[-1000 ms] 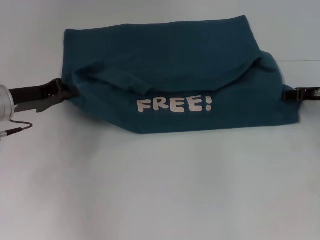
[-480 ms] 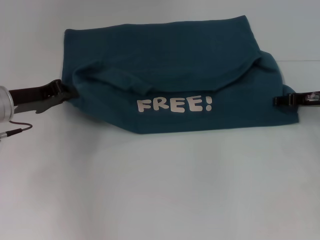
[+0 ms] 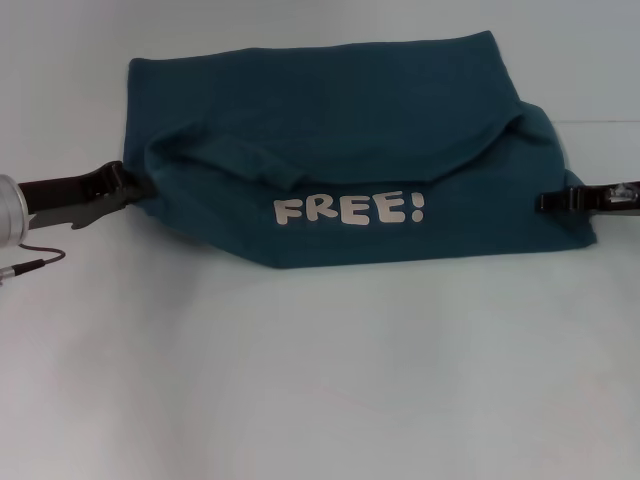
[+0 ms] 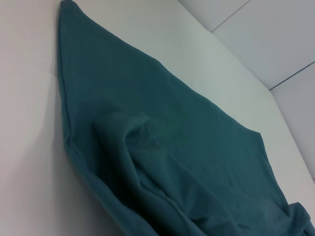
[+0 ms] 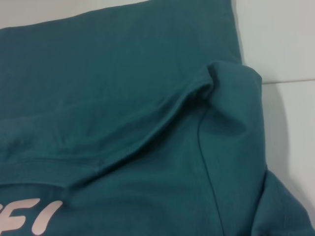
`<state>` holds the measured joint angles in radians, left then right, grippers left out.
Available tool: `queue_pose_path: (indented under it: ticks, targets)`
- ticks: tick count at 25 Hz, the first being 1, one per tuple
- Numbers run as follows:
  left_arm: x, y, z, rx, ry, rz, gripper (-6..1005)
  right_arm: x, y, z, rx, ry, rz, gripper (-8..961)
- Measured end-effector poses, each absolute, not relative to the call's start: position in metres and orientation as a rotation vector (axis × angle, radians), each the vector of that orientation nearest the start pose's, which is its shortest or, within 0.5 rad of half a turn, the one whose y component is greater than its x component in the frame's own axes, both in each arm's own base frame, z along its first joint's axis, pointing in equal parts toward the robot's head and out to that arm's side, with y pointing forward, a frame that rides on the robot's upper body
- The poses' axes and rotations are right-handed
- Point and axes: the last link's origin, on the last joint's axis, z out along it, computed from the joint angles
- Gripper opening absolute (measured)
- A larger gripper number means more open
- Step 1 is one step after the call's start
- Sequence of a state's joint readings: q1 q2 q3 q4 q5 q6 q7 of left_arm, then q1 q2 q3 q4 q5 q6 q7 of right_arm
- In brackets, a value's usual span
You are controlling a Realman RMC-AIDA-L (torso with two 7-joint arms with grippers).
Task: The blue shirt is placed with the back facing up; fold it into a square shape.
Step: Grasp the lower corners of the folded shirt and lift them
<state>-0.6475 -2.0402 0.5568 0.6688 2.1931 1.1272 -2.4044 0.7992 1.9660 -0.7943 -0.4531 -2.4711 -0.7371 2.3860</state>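
One shirt (image 3: 340, 140) lies mid-table, partly folded, "FREE!" (image 3: 349, 209) showing on its near flap | two claws: left claw (image 3: 128, 183) at the shirt's left edge, grip unreadable | right claw (image 3: 550, 201) over the right edge, can't tell either | white table (image 3: 320, 380)

A plain white table (image 3: 320, 380) fills the scene under soft, even light.

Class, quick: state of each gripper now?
Left gripper: at the dark teal-blue cotton T-shirt's left edge; cannot tell.
Right gripper: over its right edge; cannot tell.
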Motion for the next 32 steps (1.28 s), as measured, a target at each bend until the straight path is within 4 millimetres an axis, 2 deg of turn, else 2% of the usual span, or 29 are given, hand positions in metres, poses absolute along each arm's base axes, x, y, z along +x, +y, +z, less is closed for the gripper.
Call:
queue_pose_path:
  ticks: [5,16,21,26,32]
  targets:
    - [-0.292,0.405,0.04,-1.879,-1.749,-0.694,-1,0.308,0.445,0.026,-1.911,1.393,0.119,639]
    - [-0.29,0.407,0.04,-1.884,-1.741,-0.699,-1,0.311,0.445,0.029,-1.888,1.405,0.124,436]
    - [-0.289,0.407,0.04,-1.884,-1.739,-0.698,-1,0.313,0.445,0.033,-1.87,1.41,0.128,192]
    - [-0.289,0.407,0.04,-1.885,-1.737,-0.698,-1,0.314,0.443,0.036,-1.862,1.443,0.182,24]
    - [-0.292,0.404,0.041,-1.885,-1.745,-0.7,-1,0.31,0.432,0.047,-1.924,1.531,0.34,26]
